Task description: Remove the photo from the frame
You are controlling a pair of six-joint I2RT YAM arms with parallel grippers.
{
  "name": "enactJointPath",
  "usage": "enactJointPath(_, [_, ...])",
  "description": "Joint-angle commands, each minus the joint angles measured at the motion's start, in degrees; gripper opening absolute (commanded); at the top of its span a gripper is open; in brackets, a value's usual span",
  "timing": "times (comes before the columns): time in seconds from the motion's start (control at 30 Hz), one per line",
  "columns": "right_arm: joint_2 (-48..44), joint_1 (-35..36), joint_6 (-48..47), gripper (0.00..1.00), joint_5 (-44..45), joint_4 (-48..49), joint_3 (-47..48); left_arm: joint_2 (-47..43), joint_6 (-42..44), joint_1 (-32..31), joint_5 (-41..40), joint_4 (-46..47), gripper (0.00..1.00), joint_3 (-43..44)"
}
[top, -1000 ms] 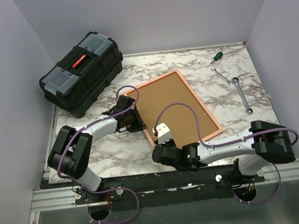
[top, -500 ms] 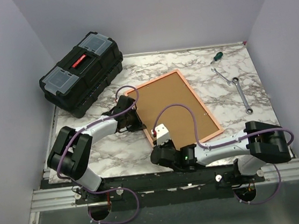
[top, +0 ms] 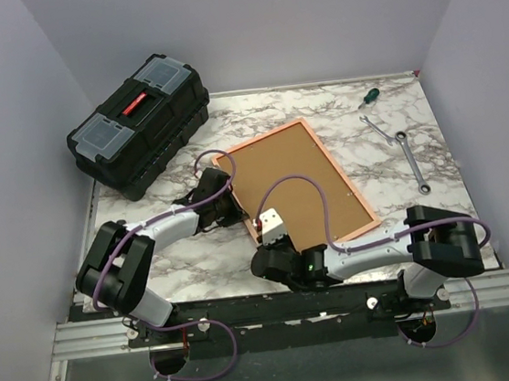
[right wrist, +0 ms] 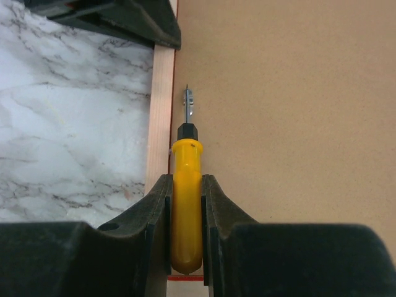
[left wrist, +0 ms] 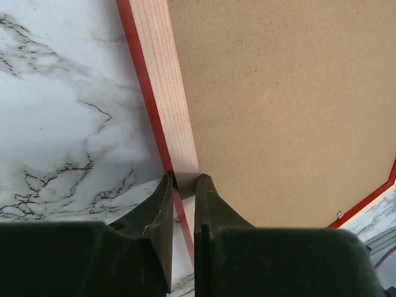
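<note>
While pinching the frame (left wrist: 166, 93) with the left gripper (left wrist: 184, 178), clamps a yellow-handled screwdriver (right wrist: 186, 204) in the right gripper (right wrist: 186, 180). Has the frame lying face down near the middle of the marble table (top: 216, 259), turned at an angle, with its red outer edge and pale wooden back showing and a brown backing board (top: 274, 156) filling the opening. Straddles the frame's left rail with the left gripper, one jaw on the marble side and one on the board side, closed onto the rail. Points the screwdriver along that same rail near the frame's near corner, handle squeezed between both right jaws, metal blade over the backing board just beside the wooden strip. Cannot see the photo from any camera. Shares the table with a black toolbox (top: 139, 125) at the far left corner, plus a green-handled screwdriver (top: 368, 97), a small wrench (top: 378, 129) and a longer wrench (top: 413, 163) at the far right, well apart from the frame.
</note>
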Motion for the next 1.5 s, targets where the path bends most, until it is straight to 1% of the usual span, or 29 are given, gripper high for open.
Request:
enactJointPath(0.0, [-2.2,-1.0,-1.2,0.0,3.5,-0.5,1.8,0.2,1.6,-1.3,-0.1,-5.8,0.0,-2.2])
enactJointPath(0.07, [-7.0,-1.1,-2.0,0.0,0.0,0.1,1.3,-1.0,2.3,-1.3,0.0,-6.1,0.0,-1.5])
enactJointPath(0.1, [-10.4,-1.1,-2.1,0.0,-1.7,0.5,0.7,-1.6,2.8,-1.3,0.2,-6.4,0.02,-1.0])
enactJointPath(0.13, [-13.8,-1.0,-1.8,0.0,-2.9,0.5,-0.1,-2.2,3.2,-1.2,0.1,-6.8,0.11,-0.4])
enactJointPath(0.17, [-16.3,-1.1,-1.2,0.0,-3.2,0.1,-0.8,-2.7,3.7,-1.2,-0.1,-7.2,0.22,0.1])
enactJointPath(0.2, [-18.9,-1.0,-1.2,0.0,-3.6,-0.9,-1.4,-3.2,4.3,-1.2,-0.6,-7.7,0.3,0.7])
enactJointPath(0.3, [-22.6,-1.1,2.2,0.0,-2.8,-9.8,-1.1,-4.1,6.0,-1.2,-2.8,-9.0,0.54,2.5])
enactJointPath(0.37, [-24.5,-1.0,5.5,0.0,-2.9,-15.6,-1.4,-3.5,7.0,-0.9,-4.1,-10.3,0.62,4.4])
enactJointPath(0.43, [-27.2,-1.1,8.3,0.0,-3.5,-18.8,-2.8,-1.9,7.8,-0.4,-4.4,-11.1,0.65,6.1])
enactJointPath(0.53, [-32.6,-1.0,11.5,0.01,-4.5,-21.0,-5.4,1.8,8.6,0.1,-6.0,-13.2,0.66,9.1])
enactJointPath(0.57, [-34.3,-1.0,12.1,0.01,-4.6,-21.8,-6.0,2.9,8.5,0.3,-6.6,-13.8,0.65,9.9])
enactJointPath(0.7, [-38.2,-1.0,14.2,0.01,-4.1,-25.5,-7.0,5.5,8.2,0.4,-6.6,-14.0,0.55,10.8])
enactJointPath(0.83, [-38.4,-1.0,14.7,0.0,-3.5,-27.8,-6.7,6.8,6.9,0.0,-5.2,-12.8,0.46,9.6])
enactJointPath(0.87, [-38.2,-1.0,14.6,0.0,-3.5,-27.8,-6.6,6.9,6.6,-0.2,-4.8,-12.2,0.41,8.9])
enactJointPath(0.93, [-37.7,-1.1,14.4,0.0,-3.9,-27.4,-6.6,6.7,5.6,-1.1,-4.1,-11.0,0.25,7.2])
enactJointPath(0.97, [-37.5,-1.0,14.2,0.0,-3.9,-27.2,-6.6,6.6,5.2,-1.8,-3.7,-10.6,0.2,6.4])
enactJointPath(1.03, [-36.8,-1.0,13.8,0.0,-4.2,-26.6,-6.7,6.0,3.8,-3.5,-2.7,-9.8,0.14,4.3])
enactJointPath(1.2, [-35.5,-1.0,13.3,0.0,-4.5,-25.2,-7.1,0.7,-1.7,-9.5,-1.2,-7.2,0.05,-3.0])
enactJointPath(1.33, [-33.7,-1.0,13.0,0.0,-5.2,-23.2,-7.8,-6.0,-5.4,-12.6,-0.2,-6.9,0.03,-7.4])
enactJointPath(1.37, [-33.1,-1.1,12.9,0.0,-5.3,-22.6,-8.0,-7.4,-5.5,-12.6,0.0,-7.6,0.06,-7.8])
enactJointPath(1.43, [-31.6,-1.1,12.5,0.0,-6.0,-21.6,-8.0,-9.9,-4.6,-11.9,-1.0,-10.1,0.26,-7.2])
enactJointPath(1.47, [-30.6,-1.1,12.3,0.0,-6.3,-21.2,-7.9,-11.0,-3.7,-11.3,-1.5,-11.2,0.41,-6.6])
